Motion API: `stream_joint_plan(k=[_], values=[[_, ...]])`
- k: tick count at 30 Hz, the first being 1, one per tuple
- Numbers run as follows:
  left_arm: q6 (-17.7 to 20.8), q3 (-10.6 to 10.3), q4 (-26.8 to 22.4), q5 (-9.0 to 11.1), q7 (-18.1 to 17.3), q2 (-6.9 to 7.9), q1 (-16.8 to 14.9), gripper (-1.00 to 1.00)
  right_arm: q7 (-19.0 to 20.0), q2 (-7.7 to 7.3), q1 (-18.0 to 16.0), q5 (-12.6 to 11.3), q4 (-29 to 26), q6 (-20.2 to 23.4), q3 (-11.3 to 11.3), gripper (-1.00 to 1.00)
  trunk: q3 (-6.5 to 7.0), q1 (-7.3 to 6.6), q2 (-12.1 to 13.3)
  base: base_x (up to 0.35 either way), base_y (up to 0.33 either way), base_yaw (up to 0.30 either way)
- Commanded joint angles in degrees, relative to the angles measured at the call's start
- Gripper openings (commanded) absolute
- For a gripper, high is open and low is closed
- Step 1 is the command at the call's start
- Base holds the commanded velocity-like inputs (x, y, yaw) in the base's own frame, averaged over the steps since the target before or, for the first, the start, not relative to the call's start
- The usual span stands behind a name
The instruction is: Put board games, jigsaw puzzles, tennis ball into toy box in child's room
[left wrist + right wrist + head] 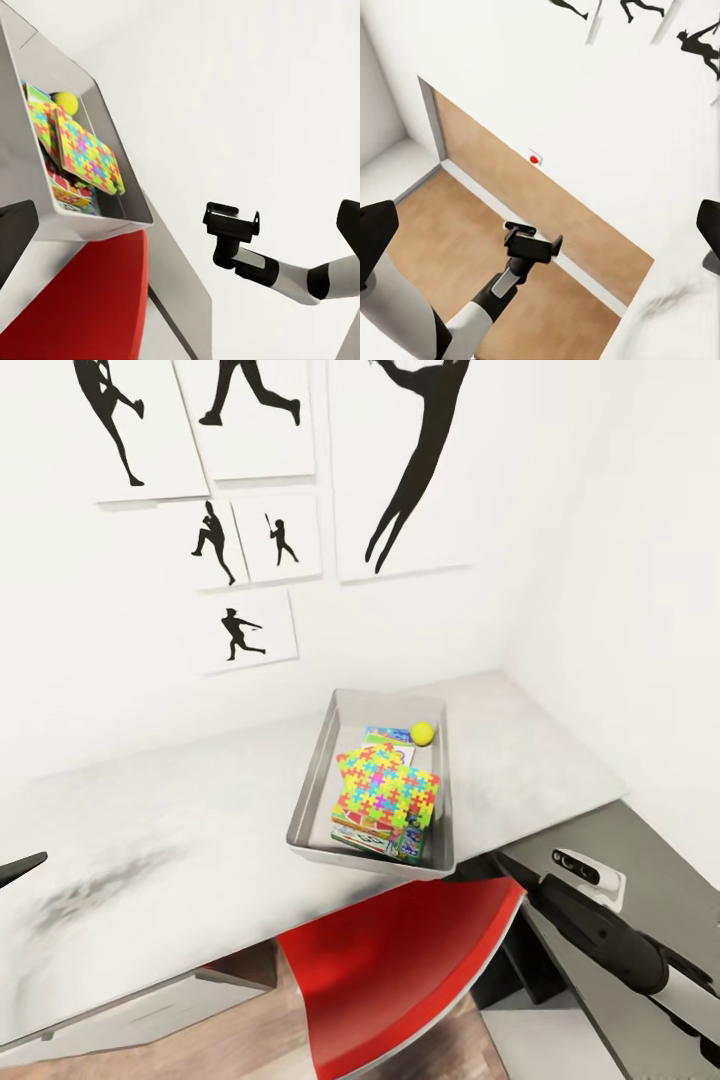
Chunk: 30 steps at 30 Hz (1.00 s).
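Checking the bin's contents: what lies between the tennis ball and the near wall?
In the head view, jigsaw puzzles stacked over board games fill that stretch of the toy box, below the tennis ball.

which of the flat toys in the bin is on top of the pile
The jigsaw puzzle, the sheet of red, yellow, green and blue interlocking pieces, lies uppermost in the toy box. The printed board games only peek out beneath its edges.

We see our right arm (610, 940) as a black tapered shell ending in a white sleeve, with a white camera block (588, 868) carrying two dark lenses. Our wrist views show each arm (300, 276) in glossy white segments joined by black collars, topped by a boxy black gripper (231, 222) with short prongs.
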Motion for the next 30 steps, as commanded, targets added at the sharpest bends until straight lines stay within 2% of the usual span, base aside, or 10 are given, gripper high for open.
stream_joint_plan(k=[1,8,16,23,30], values=[[0.61,0.02,-0.01,-0.05,-0.23,0.02,-0.01,1.00,0.16,-0.09,-0.15,-0.52,0.02,-0.25,0.33,1.00,-0.02,0.03,-0.10,-0.041,0.027,-0.181],[0.61,0.06,-0.01,-0.05,-0.23,0.03,-0.01,1.00,0.26,-0.10,-0.15,-0.63,0.16,-0.38,0.33,1.00,0.51,0.03,-0.10,-0.104,0.147,-0.196],[0.53,0.19,0.04,-0.12,-0.23,0.08,0.06,1.00,0.29,-0.14,-0.15,-0.48,0.10,-0.73,0.33,1.00,1.14,0.03,-0.10,-0.026,0.035,-0.203],[0.83,2.63,0.31,-0.15,-0.23,0.13,0.39,1.00,0.36,-0.25,-0.15,-0.38,0.10,-1.00,0.33,1.00,1.68,0.03,-0.10,-0.002,0.002,-0.203],[1.34,3.02,0.27,-0.09,-0.23,0.76,0.42,1.00,0.41,-0.28,-0.15,-0.30,0.16,-1.07,0.32,1.00,2.23,0.03,-0.10,0.000,0.000,-0.203]])
